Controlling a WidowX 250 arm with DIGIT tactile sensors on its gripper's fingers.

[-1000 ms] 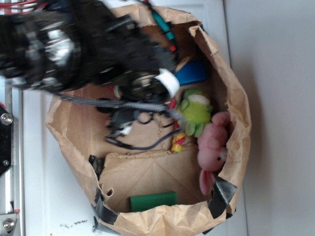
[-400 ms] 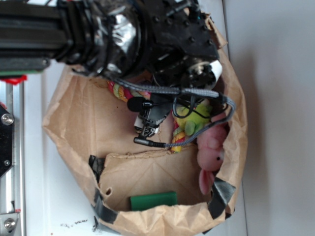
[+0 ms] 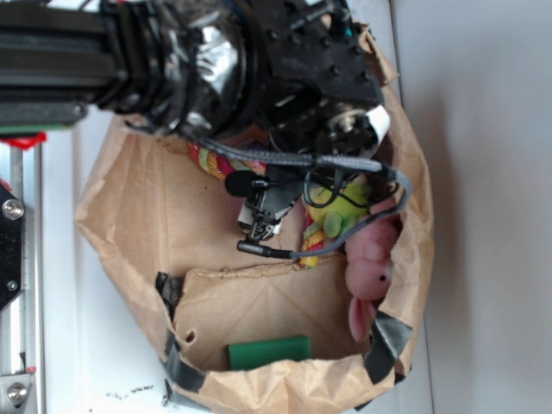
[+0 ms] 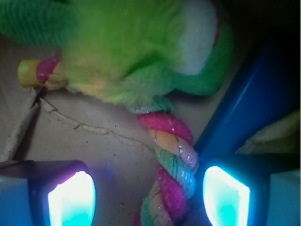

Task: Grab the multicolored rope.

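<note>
In the wrist view the gripper (image 4: pixel 148 195) has its jaws spread wide, the two glowing pads (image 4: pixel 70 200) standing well apart at the near edge. Between them, much closer to the right pad, runs the multicolored rope (image 4: pixel 171 155); whether it touches that pad cannot be told. Nothing is pinched yet.

The rope looks like thick twisted cotton, so it should be light, soft and yielding, with a rough surface unlikely to slip. It will sag when lifted rather than hold its shape. The exposed twisted stretch between the pads seems the best place to close on.

Farther off, the rope passes under the lime-green plush toy (image 4: pixel 127 52), which lies across it, and its yellow-and-pink end pokes out at far left. A blue object (image 4: pixel 244 103) lies at right.

The exterior view shows the arm reaching into a brown paper bag (image 3: pixel 129 233), rope strands visible beside the green plush and a pink plush animal (image 3: pixel 373 259).
</note>
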